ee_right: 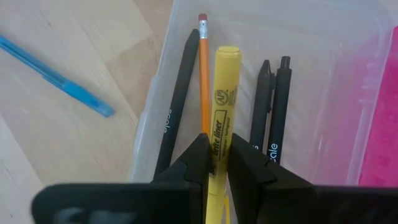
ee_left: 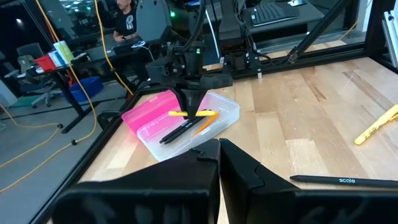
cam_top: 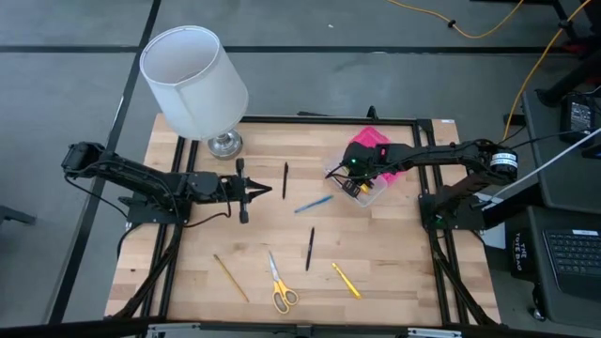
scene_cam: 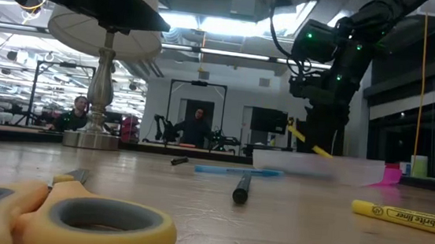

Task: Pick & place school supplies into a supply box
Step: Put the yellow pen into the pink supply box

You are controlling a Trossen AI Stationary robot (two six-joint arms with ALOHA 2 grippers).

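Note:
The supply box (cam_top: 374,188), a clear base with its pink lid (cam_top: 369,138) lying open behind it, sits right of the table's centre. Inside lie black pens (ee_right: 277,112) and an orange pencil (ee_right: 204,74). My right gripper (cam_top: 355,174) hangs over the box, shut on a yellow highlighter (ee_right: 225,93). My left gripper (cam_top: 263,192) is shut, holds nothing, and hovers left of centre. Flat on the table lie a blue pen (cam_top: 313,204), two black pens (cam_top: 285,178) (cam_top: 309,249), a tan pencil (cam_top: 230,277), yellow-handled scissors (cam_top: 280,286) and a second yellow highlighter (cam_top: 346,280). My right gripper pinches the highlighter's barrel (ee_right: 216,149) between its two fingers, about midway along it. The fingers come steeply from above and lie across it. The highlighter is held clear just over the box's open base (ee_left: 214,121), tilted in the low view, one end (scene_cam: 324,152) lower.
A lamp with a white shade (cam_top: 192,80) and a metal foot (cam_top: 223,144) stands at the far left corner. Black frame rails (cam_top: 282,120) edge the table. A black pen and the blue pen lie between the two grippers, and bare wood lies along the near right.

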